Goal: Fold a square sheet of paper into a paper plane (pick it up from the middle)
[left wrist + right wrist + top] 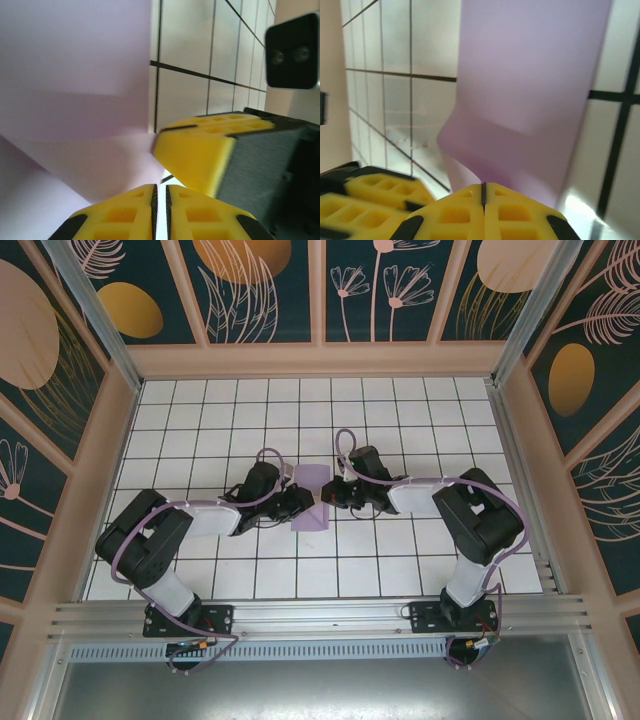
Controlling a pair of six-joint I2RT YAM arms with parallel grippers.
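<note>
Lavender paper [313, 478], partly folded, over the white tiles [400, 560]; my left pincer [160, 189] is part open and my right pincer [483, 186] clamps its middle, fingers pressed together.

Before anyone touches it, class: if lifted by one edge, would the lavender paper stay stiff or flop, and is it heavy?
Probably floppy: the lavender paper bends into a soft curl at the shut right gripper. Likely very light, as it looks thin and lies nearly flat on the tiled table. It likely creases easily: fold lines show.

White tiled tabletop [380, 570], floral-patterned walls [260, 290], metal rail [320, 615] along the near edge.
</note>
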